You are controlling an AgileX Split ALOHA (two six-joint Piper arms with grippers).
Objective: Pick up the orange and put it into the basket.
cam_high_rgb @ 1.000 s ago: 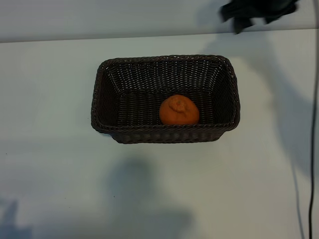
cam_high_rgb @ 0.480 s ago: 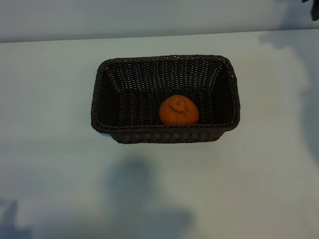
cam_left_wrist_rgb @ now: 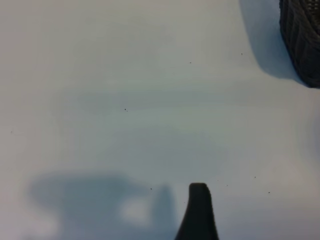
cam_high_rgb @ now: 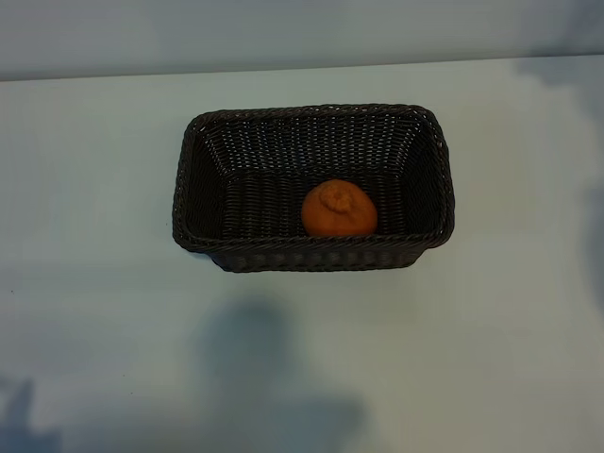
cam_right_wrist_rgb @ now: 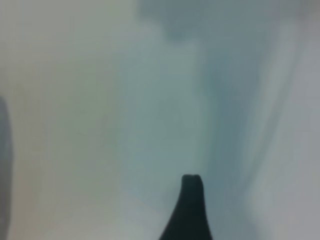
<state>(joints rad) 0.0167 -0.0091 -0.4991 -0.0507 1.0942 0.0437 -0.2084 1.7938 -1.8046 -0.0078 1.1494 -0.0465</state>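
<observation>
Exterior view, orange (cam_high_rgb: 339, 210) in basket (cam_high_rgb: 311, 255), both end effectors wide, empty.

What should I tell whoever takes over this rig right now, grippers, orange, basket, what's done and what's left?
Left gripper: open, empty, over bare table beside the basket.
Right gripper: open, empty, over bare table, out of the exterior view.
Orange: lying inside the basket, against its near wall, right of middle.
Done: the orange is in the basket and released.
Left: nothing on the job itself; probably just park the right arm.
</observation>
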